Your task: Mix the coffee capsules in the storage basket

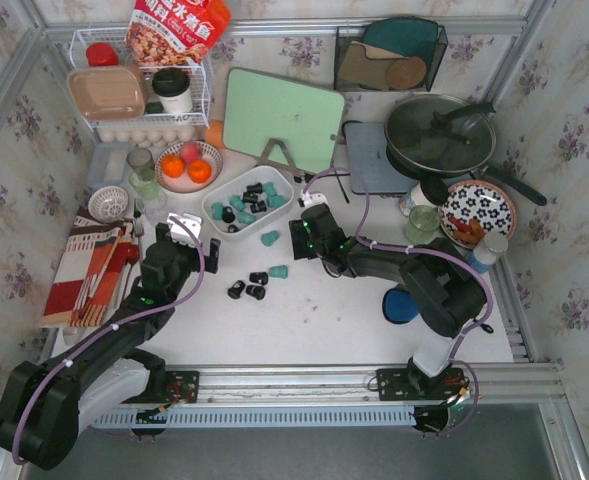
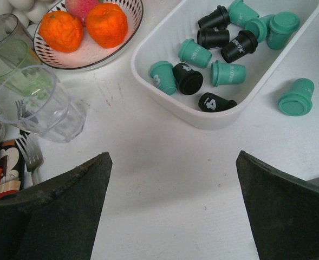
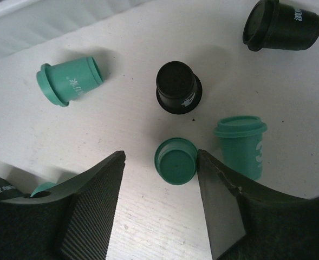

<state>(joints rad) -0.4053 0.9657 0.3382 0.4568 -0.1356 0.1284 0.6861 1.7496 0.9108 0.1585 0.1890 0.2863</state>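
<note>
The white storage basket [image 1: 287,188] holds several teal and black coffee capsules [image 1: 244,205]; they also show in the left wrist view [image 2: 210,54]. More capsules lie loose on the table in front of it [image 1: 257,285]. My right gripper [image 1: 301,233] is open over the loose ones. In the right wrist view a teal capsule [image 3: 175,161] stands between its fingers [image 3: 160,154], touching the right finger [image 3: 219,189]. Other teal [image 3: 70,81] and black [image 3: 178,88] capsules lie around it. My left gripper [image 1: 194,238] is open and empty [image 2: 173,157] above bare table, near the basket's left end [image 2: 213,116].
A bowl of oranges [image 2: 86,27] and clear glasses [image 2: 37,103] stand left of the basket. A green cutting board [image 1: 279,118], a pan [image 1: 439,135], a flowered plate [image 1: 477,210], a wire rack [image 1: 139,90] and a striped cloth with cutlery [image 1: 89,265] surround the work area.
</note>
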